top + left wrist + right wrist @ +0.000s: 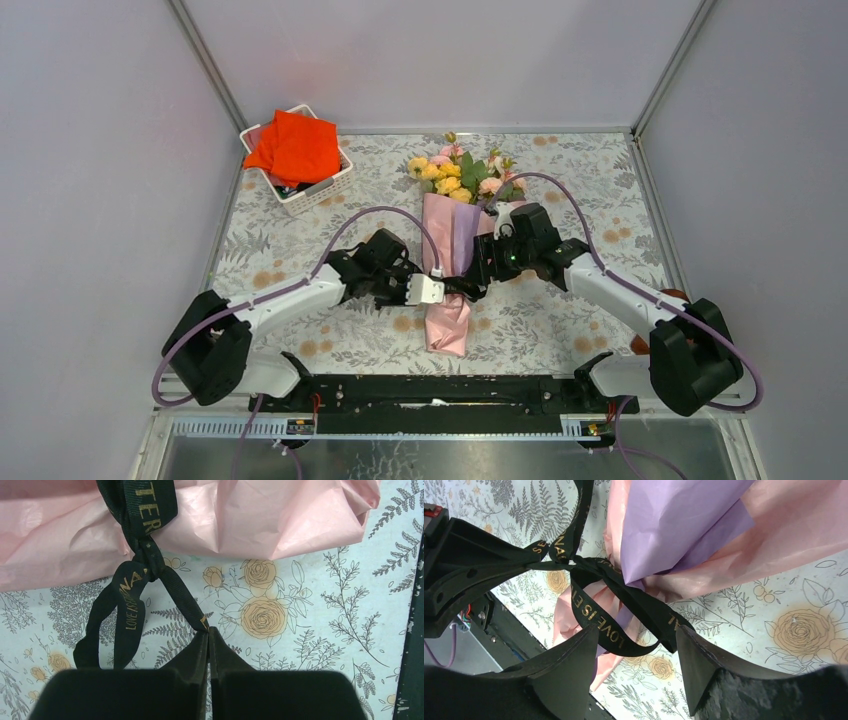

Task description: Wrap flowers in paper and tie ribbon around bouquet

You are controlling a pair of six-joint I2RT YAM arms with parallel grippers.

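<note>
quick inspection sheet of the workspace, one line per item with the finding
surface: floral tablecloth, lying flat
job's things: bouquet wrapped in pink-and-purple paper, flowers at its far end; black ribbon knotted round it
clutter: white basket holding an orange-red cloth, far left corner
hands: left hand shut on a ribbon end; right hand open, a ribbon loop showing between its jaws
cables: purple cables arch over both arms
surroundings: grey walls on three sides
</note>
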